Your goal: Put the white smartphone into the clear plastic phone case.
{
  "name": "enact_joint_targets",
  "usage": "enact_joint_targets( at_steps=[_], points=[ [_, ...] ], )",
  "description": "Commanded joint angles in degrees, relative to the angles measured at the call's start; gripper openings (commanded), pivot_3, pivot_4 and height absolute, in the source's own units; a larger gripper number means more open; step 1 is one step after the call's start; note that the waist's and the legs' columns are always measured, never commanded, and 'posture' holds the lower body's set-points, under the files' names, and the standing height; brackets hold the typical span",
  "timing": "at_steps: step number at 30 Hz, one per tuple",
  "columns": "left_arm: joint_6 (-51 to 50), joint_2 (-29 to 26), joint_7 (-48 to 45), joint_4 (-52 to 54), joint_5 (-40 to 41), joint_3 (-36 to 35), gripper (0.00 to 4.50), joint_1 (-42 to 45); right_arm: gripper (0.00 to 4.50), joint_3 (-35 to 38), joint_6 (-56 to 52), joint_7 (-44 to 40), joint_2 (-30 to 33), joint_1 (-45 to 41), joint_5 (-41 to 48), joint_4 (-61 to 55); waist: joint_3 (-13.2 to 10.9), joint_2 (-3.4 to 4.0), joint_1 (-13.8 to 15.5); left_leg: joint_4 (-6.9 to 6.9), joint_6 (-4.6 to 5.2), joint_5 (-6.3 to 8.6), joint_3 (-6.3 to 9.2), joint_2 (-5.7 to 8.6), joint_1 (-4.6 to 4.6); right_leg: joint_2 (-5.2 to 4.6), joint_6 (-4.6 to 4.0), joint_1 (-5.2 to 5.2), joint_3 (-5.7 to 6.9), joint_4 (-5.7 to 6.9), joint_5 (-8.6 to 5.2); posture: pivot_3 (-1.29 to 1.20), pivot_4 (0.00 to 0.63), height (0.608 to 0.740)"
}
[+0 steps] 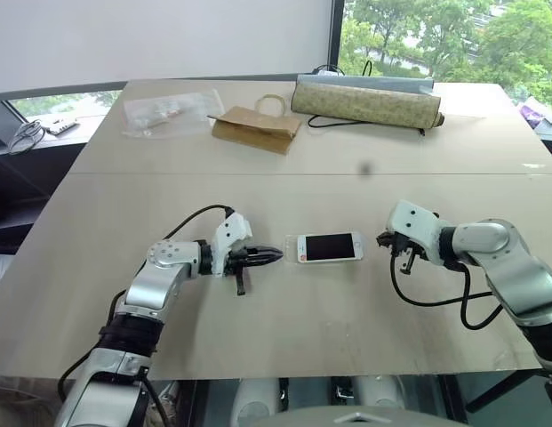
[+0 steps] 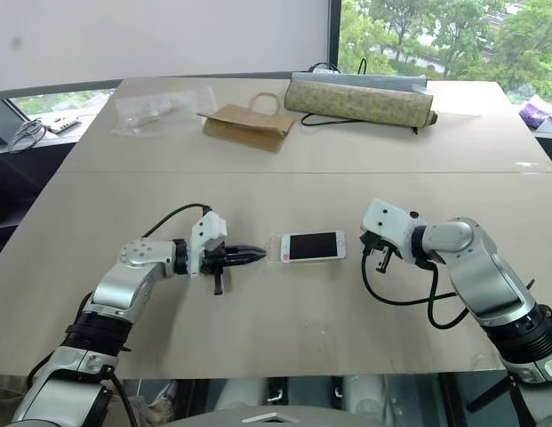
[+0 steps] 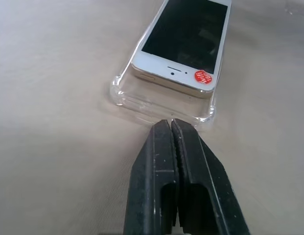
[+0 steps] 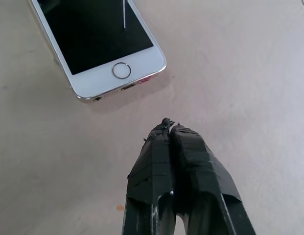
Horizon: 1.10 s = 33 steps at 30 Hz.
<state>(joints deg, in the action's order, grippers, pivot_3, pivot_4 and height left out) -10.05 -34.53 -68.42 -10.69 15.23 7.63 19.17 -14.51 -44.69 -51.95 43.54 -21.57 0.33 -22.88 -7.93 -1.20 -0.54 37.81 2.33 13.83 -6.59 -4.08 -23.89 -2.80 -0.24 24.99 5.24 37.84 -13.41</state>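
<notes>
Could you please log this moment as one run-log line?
white smartphone: lying in clear plastic phone case, end raised | left gripper: shut at case | right gripper: shut, apart

Table (image 1: 169,302) with phone case (image 3: 123,94), paper bag (image 1: 256,129)

The smartphone (image 1: 330,247) is seated on the phone case (image 3: 123,94) at mid-bench (image 1: 284,338), between the left tool (image 1: 274,256) and the right tool (image 1: 384,238), which is set apart.

Beige table (image 1: 284,338), windows (image 1: 436,36), perhaps trees outside
</notes>
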Motion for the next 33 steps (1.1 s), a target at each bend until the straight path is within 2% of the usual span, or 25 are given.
enact_joint_targets(
  at_steps=[1, 16, 33],
  points=[
    [2.2, 0.5, 0.3, -2.1, -1.8, 0.9, 0.03, 0.9, 0.0, 0.8, 0.8, 1.0, -0.7, -0.4, 1.0, 0.0, 0.0, 0.0, 0.1, 0.0, 0.0, 0.0, 0.0, 0.0, 0.0, 0.0, 0.01, 0.0, 0.0, 0.0, 0.0, 0.0, 0.15, 0.74],
    [3.8, 2.4, 0.5, -3.6, -2.8, 1.7, 0.03, 1.9, 0.0, -5.4, 2.9, -0.2, -3.4, -2.9, 1.6, 1.0, 0.0, 0.0, 1.0, 0.06, 0.01, 0.0, 0.06, 0.01, 0.1, -0.02, 0.02, -0.15, 0.05, 0.02, 0.0, 0.0, 0.15, 0.74],
    [2.0, 3.2, 0.9, -1.2, -2.6, 1.7, 0.03, 1.4, 0.0, -12.2, 2.5, 0.3, -6.7, -5.5, -2.3, -0.7, 0.0, 0.0, 1.2, 0.19, 0.01, 0.0, 0.1, -0.01, 0.09, -0.02, 0.01, -0.19, 0.1, 0.05, 0.0, 0.0, 0.15, 0.74]
  ],
)
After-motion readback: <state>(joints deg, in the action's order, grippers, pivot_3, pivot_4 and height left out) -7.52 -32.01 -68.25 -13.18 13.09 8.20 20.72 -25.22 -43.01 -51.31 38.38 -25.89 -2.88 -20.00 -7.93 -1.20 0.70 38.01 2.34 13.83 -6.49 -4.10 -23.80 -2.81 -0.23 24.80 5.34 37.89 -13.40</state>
